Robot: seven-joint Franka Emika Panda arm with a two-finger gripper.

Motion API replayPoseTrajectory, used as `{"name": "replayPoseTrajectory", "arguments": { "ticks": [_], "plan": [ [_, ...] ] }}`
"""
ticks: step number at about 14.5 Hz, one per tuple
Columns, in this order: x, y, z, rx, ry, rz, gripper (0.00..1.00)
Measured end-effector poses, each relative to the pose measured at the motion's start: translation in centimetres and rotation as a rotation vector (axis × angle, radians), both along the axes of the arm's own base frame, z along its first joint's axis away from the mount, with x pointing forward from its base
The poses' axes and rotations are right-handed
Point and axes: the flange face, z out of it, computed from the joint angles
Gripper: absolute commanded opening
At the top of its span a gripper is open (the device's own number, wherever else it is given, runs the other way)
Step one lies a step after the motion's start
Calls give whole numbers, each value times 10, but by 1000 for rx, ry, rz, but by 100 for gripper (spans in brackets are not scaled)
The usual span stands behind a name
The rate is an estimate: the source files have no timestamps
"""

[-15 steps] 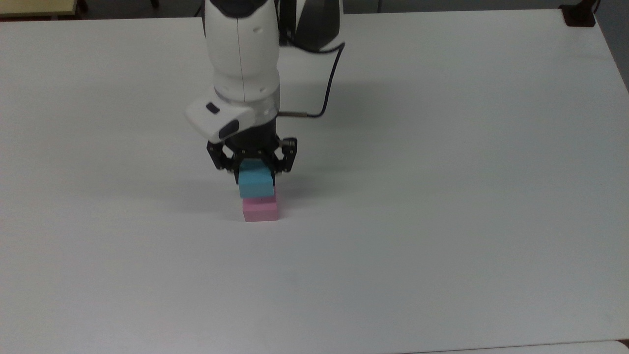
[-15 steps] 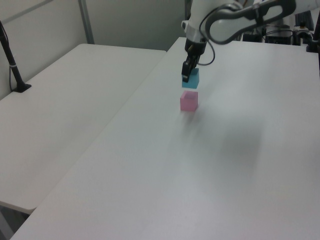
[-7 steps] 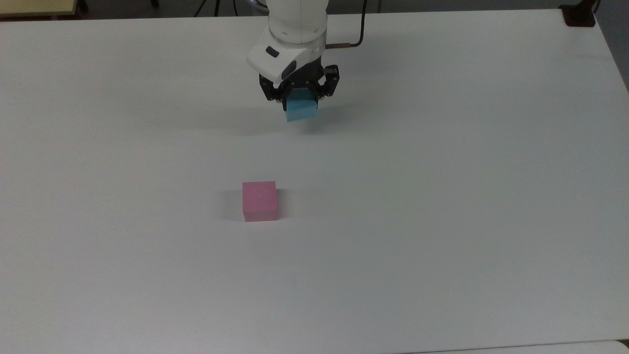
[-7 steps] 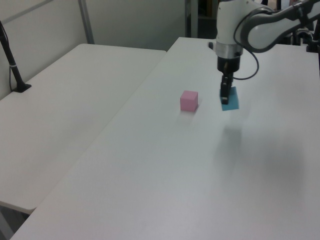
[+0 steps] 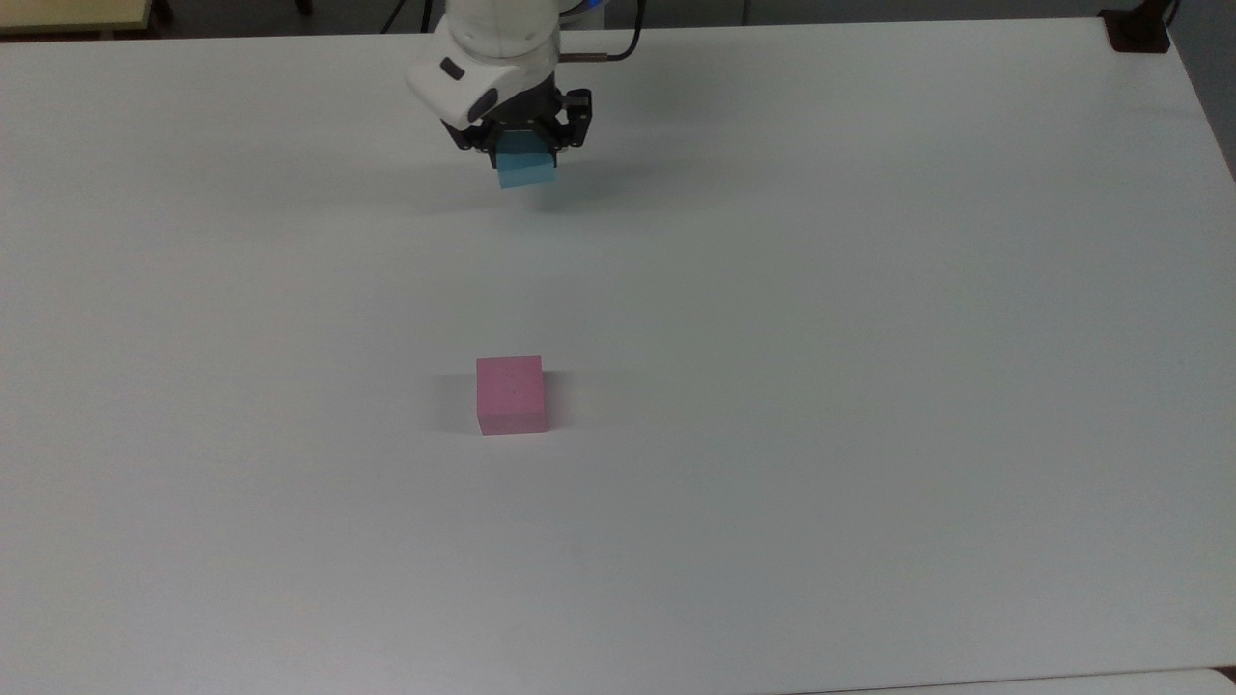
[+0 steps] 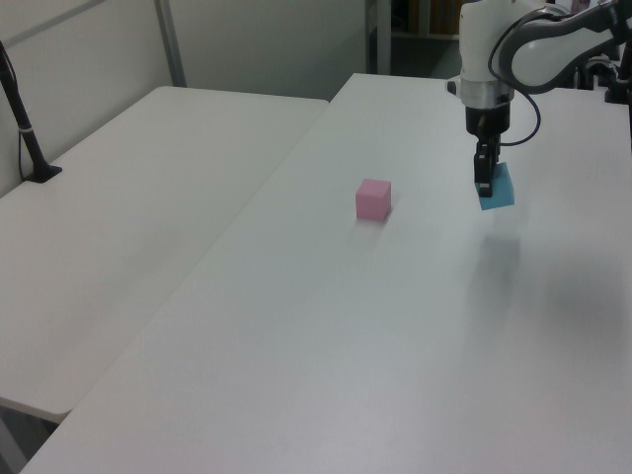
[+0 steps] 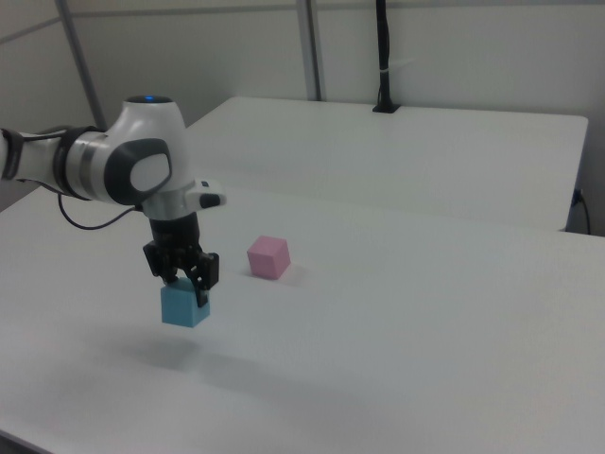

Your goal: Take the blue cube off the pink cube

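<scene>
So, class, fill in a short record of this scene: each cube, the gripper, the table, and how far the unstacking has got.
blue cube: held in the gripper's jaws, lifted clear of the table, slightly tilted
pink cube: alone on the table, upright, nothing on top
gripper: shut on the blue cube, pointing down
table: white, bare apart from the pink cube
relation: cubes apart, not touching
task state: blue cube already off the pink cube, not yet set down

White Franka arm reaching over the table, wrist pointing straight down, black two-finger gripper (image 5: 522, 154) (image 6: 485, 186) (image 7: 182, 284) hanging above the surface, fingers closed on the blue cube (image 5: 526, 172) (image 6: 497, 188) (image 7: 184, 306), cube held clear of the tabletop, slightly tilted
</scene>
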Motion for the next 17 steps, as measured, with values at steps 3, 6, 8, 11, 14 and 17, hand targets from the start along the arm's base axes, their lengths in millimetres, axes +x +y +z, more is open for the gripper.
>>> {"name": "replayPoseTrajectory", "arguments": {
  "ticks": [3,6,8,11,14,17],
  "plan": [
    [2,-15,-24,-13,40,-12,46],
    [10,-21,-49,-11,36,-22,100],
    [12,-28,-61,-10,46,-32,100],
    [12,-36,-62,-11,48,-48,100],
    [15,-40,-51,-12,41,-55,100],
    [35,-41,23,-16,13,-61,100]
  ]
}}
